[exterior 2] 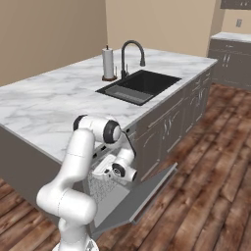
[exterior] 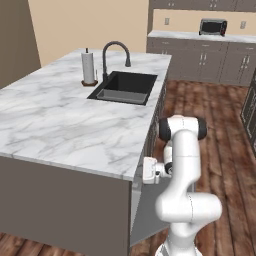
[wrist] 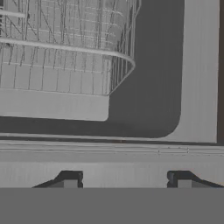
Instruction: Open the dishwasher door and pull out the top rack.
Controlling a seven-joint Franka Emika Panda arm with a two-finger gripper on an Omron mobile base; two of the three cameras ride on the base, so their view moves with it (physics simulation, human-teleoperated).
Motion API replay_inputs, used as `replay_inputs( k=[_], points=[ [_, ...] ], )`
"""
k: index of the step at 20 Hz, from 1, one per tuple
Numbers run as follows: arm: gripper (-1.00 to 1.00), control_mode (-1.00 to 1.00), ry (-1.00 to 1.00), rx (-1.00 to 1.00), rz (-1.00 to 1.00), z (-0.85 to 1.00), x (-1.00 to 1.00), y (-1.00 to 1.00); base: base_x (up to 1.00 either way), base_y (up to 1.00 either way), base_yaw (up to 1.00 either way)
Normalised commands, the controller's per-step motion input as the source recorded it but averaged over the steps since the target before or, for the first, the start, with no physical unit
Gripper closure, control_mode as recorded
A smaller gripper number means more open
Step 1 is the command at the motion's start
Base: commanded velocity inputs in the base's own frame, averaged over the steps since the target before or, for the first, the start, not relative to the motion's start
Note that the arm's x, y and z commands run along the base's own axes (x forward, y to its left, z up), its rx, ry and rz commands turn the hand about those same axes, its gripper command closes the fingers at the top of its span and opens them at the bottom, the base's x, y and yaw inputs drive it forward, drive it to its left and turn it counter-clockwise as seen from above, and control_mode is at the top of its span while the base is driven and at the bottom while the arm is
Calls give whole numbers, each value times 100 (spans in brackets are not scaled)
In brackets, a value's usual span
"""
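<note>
The dishwasher door (exterior 2: 142, 196) hangs partly open from the island front, tilted outward on its bottom hinge; it also shows as a grey slanted panel (exterior: 150, 215). Behind it, in the opening, sits the top rack (exterior 2: 100, 188), a pale wire basket (wrist: 65, 48) still inside the tub. My gripper (exterior 2: 101, 174) is at the top of the opening, just under the counter edge, above the door. Its two dark fingertips (wrist: 70, 180) stand apart, so the gripper (wrist: 124, 180) is open with nothing between them. The hand (exterior: 149, 170) is not hidden by the counter's edge.
The marble island counter (exterior: 60, 125) carries a black sink (exterior: 125, 87), a dark faucet (exterior: 115, 55) and a paper towel roll (exterior: 88, 67). Grey handled cabinet doors (exterior 2: 166, 130) run beside the dishwasher. Wood floor (exterior 2: 206, 186) lies to the right; back cabinets hold a toaster oven (exterior: 213, 26).
</note>
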Motion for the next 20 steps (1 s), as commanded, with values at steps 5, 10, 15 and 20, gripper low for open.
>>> replay_inputs(
  k=[5,10,15,20],
  points=[
    [-100,-100,0,0,-1,-70,0,-2,0,0,0],
    [-100,-100,0,0,-2,-58,5,-2,0,0,0],
    [-100,-100,0,0,-1,-28,36,15,0,0,0],
    [-100,-100,0,0,0,0,52,42,0,0,0]
  ],
)
